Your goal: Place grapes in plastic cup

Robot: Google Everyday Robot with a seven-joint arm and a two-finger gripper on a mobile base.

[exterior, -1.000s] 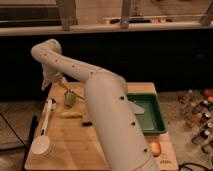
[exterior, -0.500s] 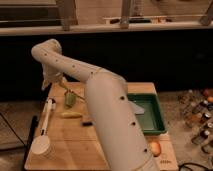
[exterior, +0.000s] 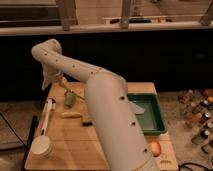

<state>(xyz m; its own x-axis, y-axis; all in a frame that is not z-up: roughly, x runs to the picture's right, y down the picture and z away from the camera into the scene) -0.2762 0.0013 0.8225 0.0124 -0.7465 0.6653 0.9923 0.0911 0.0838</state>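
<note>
The plastic cup (exterior: pixel 70 99) is a small pale-green tumbler at the back left of the wooden table (exterior: pixel 65 150). It seems to lean a little. My white arm (exterior: pixel 107 115) rises from the front and bends left. Its gripper (exterior: pixel 53 80) hangs over the table's back left corner, just up and left of the cup. The grapes are not in view; the gripper is open and holds nothing.
A green tray (exterior: pixel 148 113) lies at the right of the table. A white cylinder (exterior: pixel 42 146) stands at the front left, with a long white tool (exterior: pixel 47 116) behind it. A yellow piece (exterior: pixel 72 114) lies mid-table. An orange fruit (exterior: pixel 156 148) sits front right. Bottles (exterior: pixel 197 112) stand off the table's right.
</note>
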